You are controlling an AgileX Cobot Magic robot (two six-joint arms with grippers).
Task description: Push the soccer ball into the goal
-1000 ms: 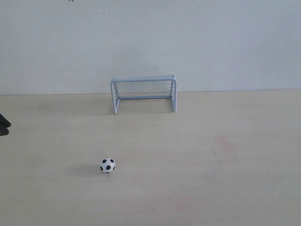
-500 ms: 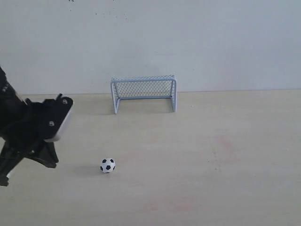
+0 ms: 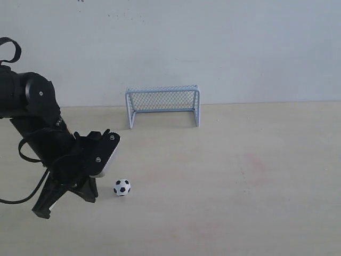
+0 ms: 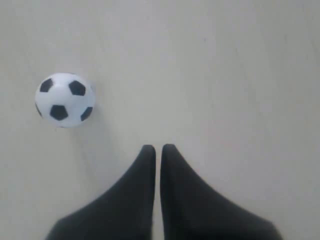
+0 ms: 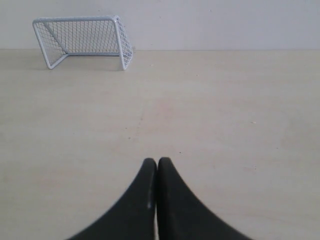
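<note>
The soccer ball [image 3: 122, 187] [image 4: 65, 100], white with black patches, rests on the pale table in front of and left of the goal's mouth. The goal [image 3: 162, 89] [image 5: 75, 19] stands by the back wall, open side toward the ball. My left gripper [image 3: 89, 196] [image 4: 157, 148] is shut on nothing, tips down near the table just left of the ball and apart from it. In the right wrist view my right gripper [image 5: 157, 161] is shut and empty, well above bare table, with the goal far ahead. The exterior view does not show the right arm.
The black left arm [image 3: 32, 106] reaches in from the left edge. A white wall [image 3: 240, 48] rises directly behind the goal. A faint reddish stain [image 3: 254, 162] marks the table at the right.
The left arm has swung in from the left edge and come down toward the ball. The ball and the goal have stayed where they were.
</note>
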